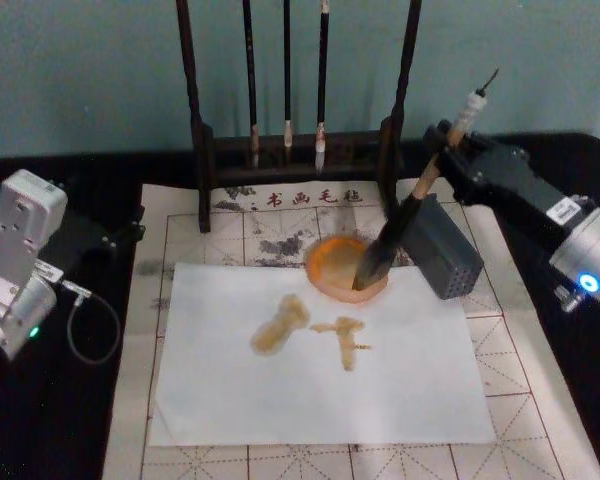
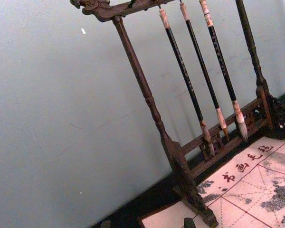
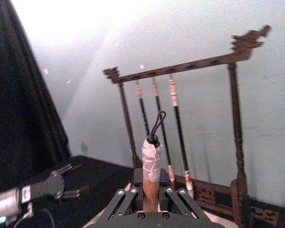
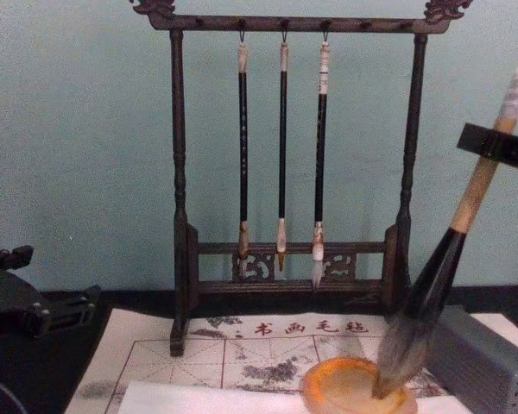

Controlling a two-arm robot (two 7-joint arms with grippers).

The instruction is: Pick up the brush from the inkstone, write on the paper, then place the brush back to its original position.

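Now your right end effector is clamped on the wooden handle of the brush, which leans tilted with its tuft down inside the inkstone, toward the dish's right side. The inkstone sits at the far edge of the paper, which bears two tan smears. Your left end effector sits far left over the table; it is open and empty.

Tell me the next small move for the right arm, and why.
Probably lower the brush a little until it rests on the inkstone, ready for release. The paper already carries brown strokes, and the brush stands tip-down in the inkstone, tilted, gripped by the right end effector. The left end effector idles at left.
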